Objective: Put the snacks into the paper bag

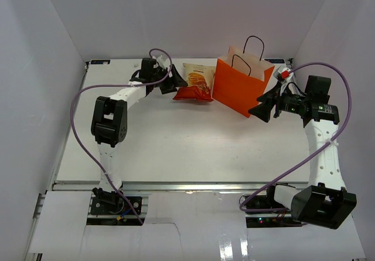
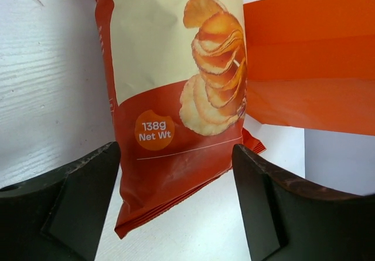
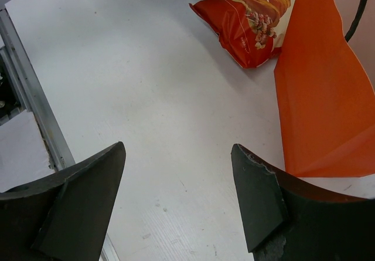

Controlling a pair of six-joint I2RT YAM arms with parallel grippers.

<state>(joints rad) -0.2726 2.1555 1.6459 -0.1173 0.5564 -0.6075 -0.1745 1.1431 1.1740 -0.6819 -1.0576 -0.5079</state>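
The orange-and-cream chip bag (image 1: 195, 83) stands at the back of the table, just left of the upright orange paper bag (image 1: 241, 85). My left gripper (image 1: 170, 80) is open at the chip bag's left end. In the left wrist view the chip bag's (image 2: 170, 97) crimped end lies between the spread fingers of the gripper (image 2: 176, 214), and the paper bag (image 2: 310, 67) stands behind it. My right gripper (image 1: 262, 107) is open and empty beside the paper bag's right front corner. The right wrist view shows the gripper (image 3: 179, 196) over bare table, the paper bag (image 3: 328, 97) and the chip bag (image 3: 252, 20). The small red-and-white item (image 1: 285, 73) right of the paper bag is part of my right gripper.
White walls close in the table on the left, back and right. A metal rail (image 3: 29, 108) runs along the table's near edge. The paper bag's black loop handles (image 1: 253, 44) stand above its open mouth.
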